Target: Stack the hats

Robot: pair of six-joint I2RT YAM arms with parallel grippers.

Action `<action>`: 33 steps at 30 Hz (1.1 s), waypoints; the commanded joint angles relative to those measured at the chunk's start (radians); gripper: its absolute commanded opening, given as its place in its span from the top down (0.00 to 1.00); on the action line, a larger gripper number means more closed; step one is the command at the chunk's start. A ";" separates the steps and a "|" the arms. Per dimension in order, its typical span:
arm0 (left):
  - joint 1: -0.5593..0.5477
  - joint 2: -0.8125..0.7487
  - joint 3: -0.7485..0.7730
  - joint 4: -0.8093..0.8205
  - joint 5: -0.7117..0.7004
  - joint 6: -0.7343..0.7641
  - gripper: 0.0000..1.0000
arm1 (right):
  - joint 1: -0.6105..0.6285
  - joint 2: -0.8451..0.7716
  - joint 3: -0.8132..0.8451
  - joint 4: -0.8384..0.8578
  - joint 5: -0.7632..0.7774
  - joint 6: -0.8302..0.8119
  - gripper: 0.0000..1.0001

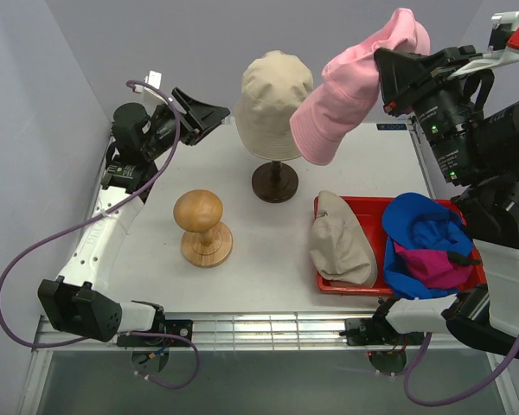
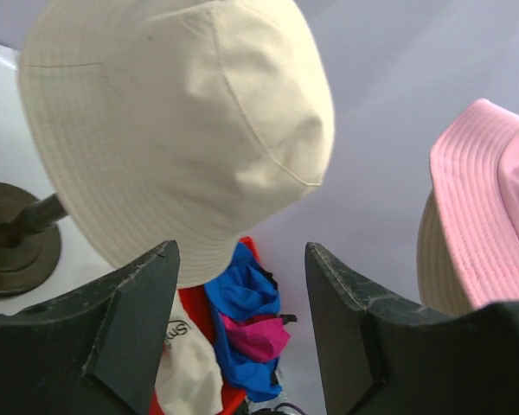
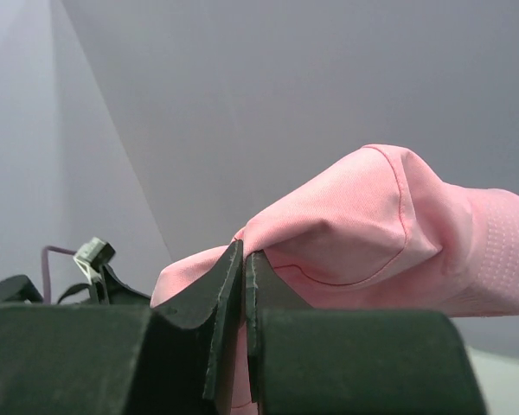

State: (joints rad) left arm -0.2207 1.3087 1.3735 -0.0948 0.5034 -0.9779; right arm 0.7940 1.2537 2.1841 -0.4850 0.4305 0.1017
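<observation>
The right gripper [image 1: 387, 67] pinches the pink hat [image 1: 346, 95], hanging just right of the far beige hat [image 1: 275, 99], maybe touching. The left gripper [image 1: 214, 112] is wide open.

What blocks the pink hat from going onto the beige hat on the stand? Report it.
Nothing visible. The pink hat, held in the right gripper, hangs just right of the beige hat with only air between. The left gripper is open on its other side.
</observation>
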 commanded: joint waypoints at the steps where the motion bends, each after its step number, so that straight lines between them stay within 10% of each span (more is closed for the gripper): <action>1: -0.032 -0.008 0.049 0.168 0.037 -0.093 0.29 | 0.002 0.001 0.013 0.267 -0.102 -0.028 0.92; 16: -0.239 0.031 0.059 0.526 -0.081 -0.474 0.19 | 0.001 0.102 0.036 0.388 -0.286 0.105 0.92; 33: -0.272 -0.095 -0.094 0.566 -0.138 -0.607 0.19 | -0.062 0.164 0.031 0.424 -0.340 0.233 0.92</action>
State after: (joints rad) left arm -0.4877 1.2598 1.2835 0.4427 0.3756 -1.5578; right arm 0.7513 1.4097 2.1826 -0.1459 0.1158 0.2909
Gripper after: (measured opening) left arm 0.810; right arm 0.081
